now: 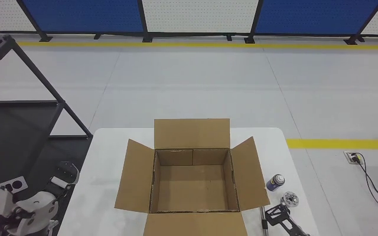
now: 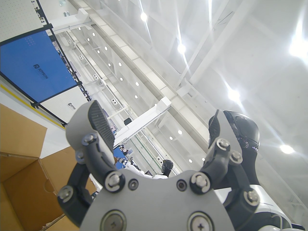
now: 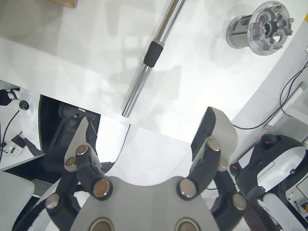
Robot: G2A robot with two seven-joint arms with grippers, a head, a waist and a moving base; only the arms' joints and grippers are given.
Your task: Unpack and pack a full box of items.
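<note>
Top view: cardboard box (image 1: 192, 134) with flaps spread; right of it blue can (image 1: 275, 182), grey spool (image 1: 289, 199), chrome tube (image 3: 154, 46), right gripper (image 3: 146, 121); left of it left gripper (image 2: 155, 112); both spread wide, holding nothing.

The place is a large industrial hall, arranged as a test area for robots. The floor (image 1: 189, 82) is smooth and pale grey, and a yellow line (image 1: 195, 44) is painted across it, as in a factory. Behind this line stand blue partition panels (image 1: 80, 15) and white perforated panels (image 1: 198, 15), all held in black frames. The left wrist view shows a very high white ceiling with long beams (image 2: 144, 118) and many rows of round lamps (image 2: 181, 48). A power socket (image 1: 352, 157) lies on the floor near the white work table (image 1: 100, 177).
</note>
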